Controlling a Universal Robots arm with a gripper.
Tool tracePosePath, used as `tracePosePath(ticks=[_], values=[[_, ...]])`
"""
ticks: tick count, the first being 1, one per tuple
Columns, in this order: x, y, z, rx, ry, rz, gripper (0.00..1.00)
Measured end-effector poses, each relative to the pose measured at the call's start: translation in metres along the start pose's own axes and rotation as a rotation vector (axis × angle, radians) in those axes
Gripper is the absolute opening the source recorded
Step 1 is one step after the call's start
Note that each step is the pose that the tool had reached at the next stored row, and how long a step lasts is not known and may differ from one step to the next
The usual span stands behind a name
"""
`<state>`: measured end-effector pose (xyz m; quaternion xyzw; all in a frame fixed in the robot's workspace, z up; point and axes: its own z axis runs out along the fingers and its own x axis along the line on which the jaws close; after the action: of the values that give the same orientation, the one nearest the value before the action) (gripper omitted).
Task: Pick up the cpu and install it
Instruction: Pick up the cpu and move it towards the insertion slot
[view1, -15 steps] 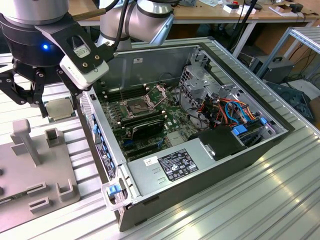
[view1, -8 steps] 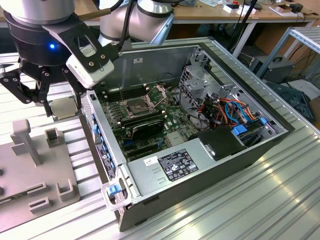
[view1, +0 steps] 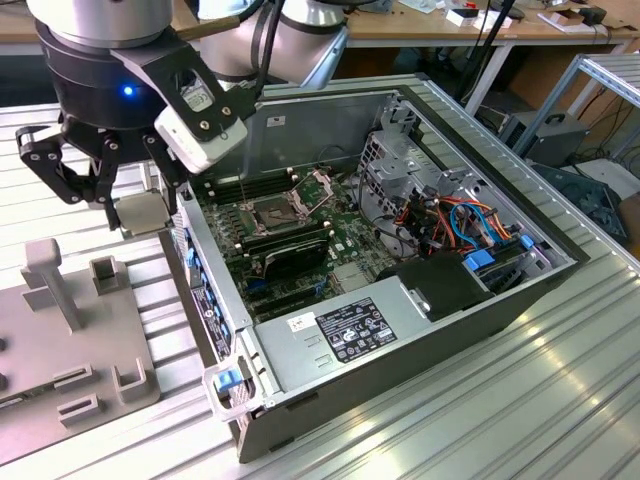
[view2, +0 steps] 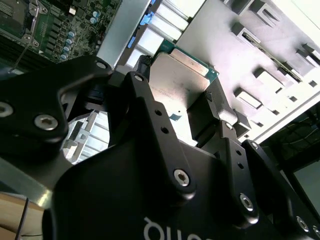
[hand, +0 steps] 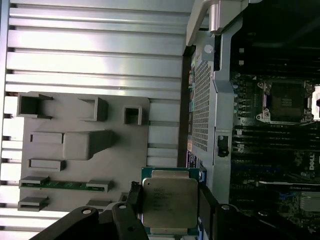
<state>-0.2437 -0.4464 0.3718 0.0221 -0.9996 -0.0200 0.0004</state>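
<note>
One black metal hand (view1: 137, 210) grips the square, silver-lidded green cpu (hand: 169, 202) by its edges, flat, probably to suit the open socket (view1: 275, 212) inside the grey computer case (view1: 400, 360).

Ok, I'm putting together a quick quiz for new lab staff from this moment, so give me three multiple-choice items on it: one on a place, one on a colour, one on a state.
1. Where is the cpu?
A) seated in the motherboard socket
B) outside the case, on the exterior view's left
C) lying flat on the grey holder plate

2. What colour is the light above the gripper?
A) red
B) blue
C) green

3. How do the gripper's jaws stand?
A) open and empty
B) shut on a cable
C) shut on the cpu

Answers:
1 B: in the exterior view it hangs beside the case's wall, not inside it.
2 B: it glows blue in the exterior view.
3 C: both wrist views show the jaws pressing the cpu's edges.
</note>
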Motion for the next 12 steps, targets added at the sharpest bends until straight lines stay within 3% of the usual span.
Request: tracePosePath(ticks=[2,12], values=[[-0.0057,-0.0003,0.0000,0.0000,0.0000,0.000,0.55],[-0.0177,-0.0008,0.0000,0.0000,0.0000,0.000,0.55]])
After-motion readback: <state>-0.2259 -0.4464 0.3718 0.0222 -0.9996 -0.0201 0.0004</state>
